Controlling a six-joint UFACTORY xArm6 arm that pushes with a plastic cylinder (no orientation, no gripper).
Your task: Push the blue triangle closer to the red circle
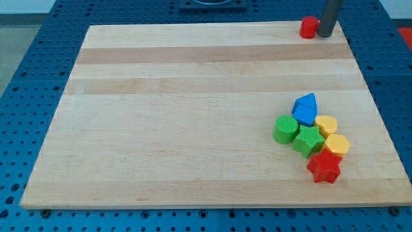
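- The rod comes straight down from the view's top edge, upright, and my tip (325, 35) rests on the wooden board (193, 116) at its top right corner.
- There is no hand to open or close, only the bare rod.
- The red circle (309, 27) sits touching the tip, at its nine o'clock.
- The blue triangle (306, 108) lies well apart from both, roughly at six o'clock from the tip.
- It tops a tight cluster: green cylinder (285, 129) at its eight o'clock, green block (308, 140) at six, two yellow blocks (327, 124) (337, 144) toward four, and the red star (324, 167) lowest.
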